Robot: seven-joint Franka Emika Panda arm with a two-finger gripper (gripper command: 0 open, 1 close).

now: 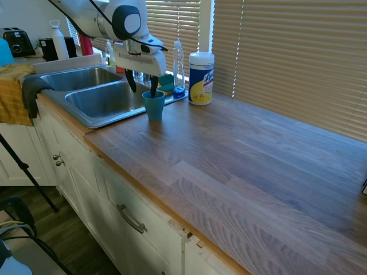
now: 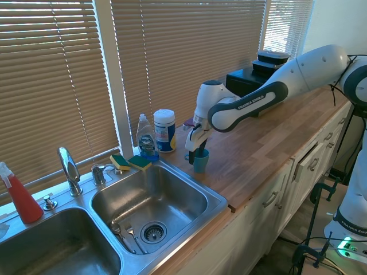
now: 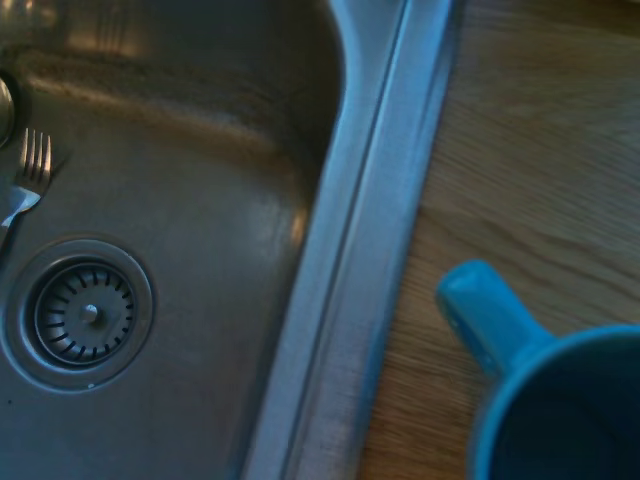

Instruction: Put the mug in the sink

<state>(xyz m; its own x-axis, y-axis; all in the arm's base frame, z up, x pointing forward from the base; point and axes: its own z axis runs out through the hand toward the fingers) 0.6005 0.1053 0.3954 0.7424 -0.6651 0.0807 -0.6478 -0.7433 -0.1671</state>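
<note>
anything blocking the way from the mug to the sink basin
Nothing visible does. The mug stands on the counter right beside the sink, with only the low steel rim between them. The near basin holds just a fork and a spoon by the drain. The gripper is already at the mug's rim.

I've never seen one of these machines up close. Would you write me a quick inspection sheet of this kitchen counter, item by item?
Surface: wooden countertop, mostly bare.
Job's things: small teal-blue mug upright on the counter beside the stainless steel double sink; not yet in it.
Clutter: white wipes canister, clear bottle with blue liquid, sponges, red spray bottle; fork and spoon in the basin.
Grippers: white arm's gripper at the mug, jaws open, one finger inside the rim, one outside.
Cables: nothing seen on the counter.
Surroundings: closed window blinds, white cabinets.
</note>
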